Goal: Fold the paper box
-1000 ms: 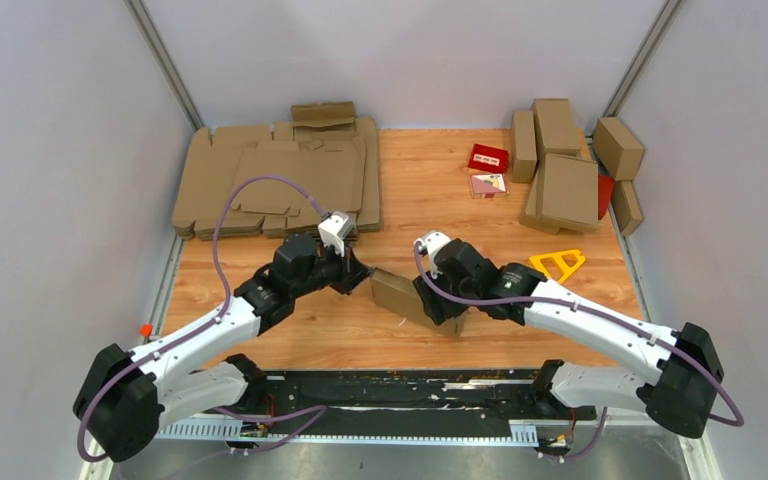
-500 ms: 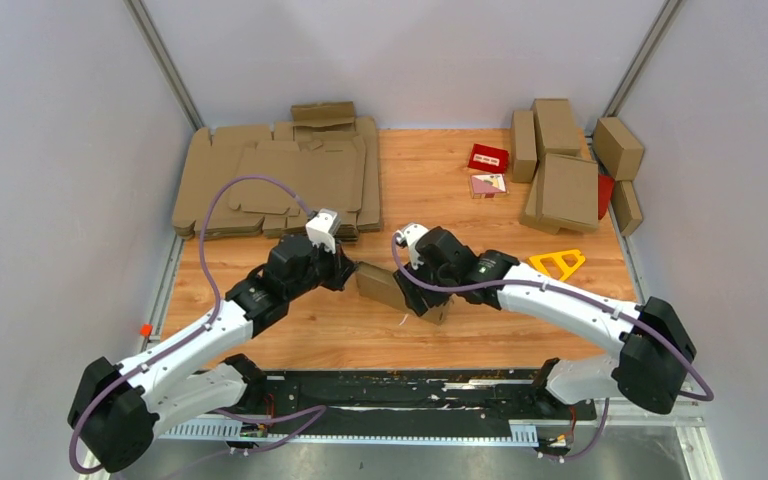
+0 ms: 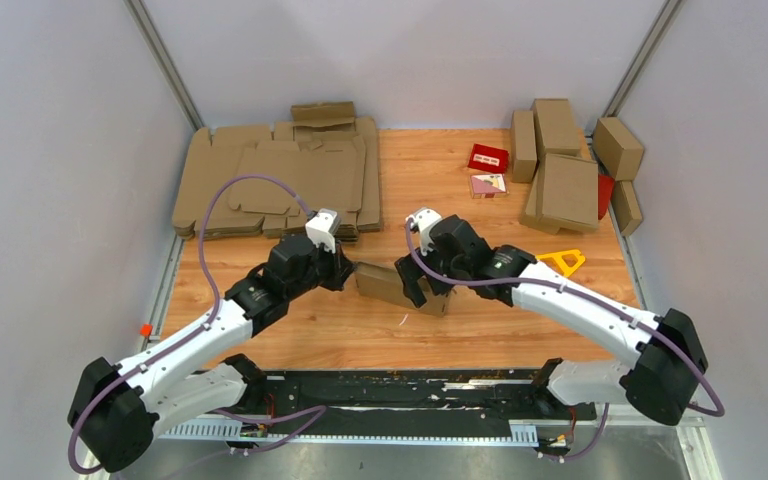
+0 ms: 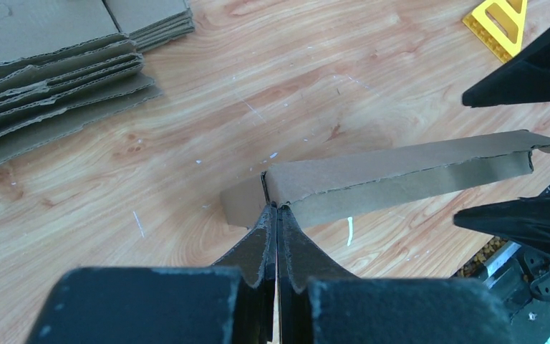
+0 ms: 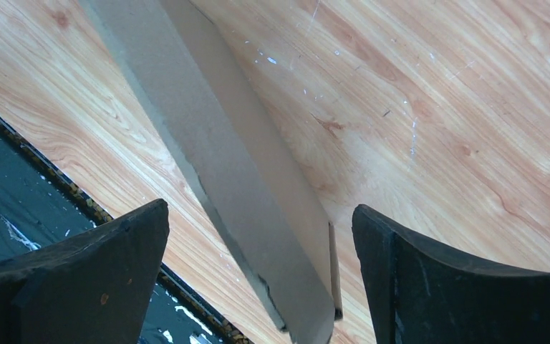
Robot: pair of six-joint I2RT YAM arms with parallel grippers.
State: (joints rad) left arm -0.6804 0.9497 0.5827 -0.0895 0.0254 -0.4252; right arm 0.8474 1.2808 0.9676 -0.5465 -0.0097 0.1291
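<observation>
The paper box [image 3: 385, 283] is a plain brown cardboard piece, folded into a narrow shape and held above the wooden table between the two arms. My left gripper [image 3: 352, 270] is shut at its left corner. In the left wrist view the fingertips [image 4: 277, 206] pinch the box [image 4: 401, 168] at a slit in its edge. My right gripper [image 3: 422, 290] stands open astride the box's right end. The right wrist view shows the box [image 5: 215, 143] running between that gripper's [image 5: 259, 211] wide-apart fingers, touching neither.
A thick pile of flat brown blanks [image 3: 280, 180] lies at the back left. Folded boxes [image 3: 560, 170] are stacked at the back right, with a small red carton [image 3: 488, 157] beside them. A yellow triangle [image 3: 558, 263] lies behind the right arm. A black strip [image 3: 400, 385] runs along the near edge.
Both arms carried the box a little to the left. The right gripper then opened wide and let go of the box's right end. The left gripper stayed shut.
</observation>
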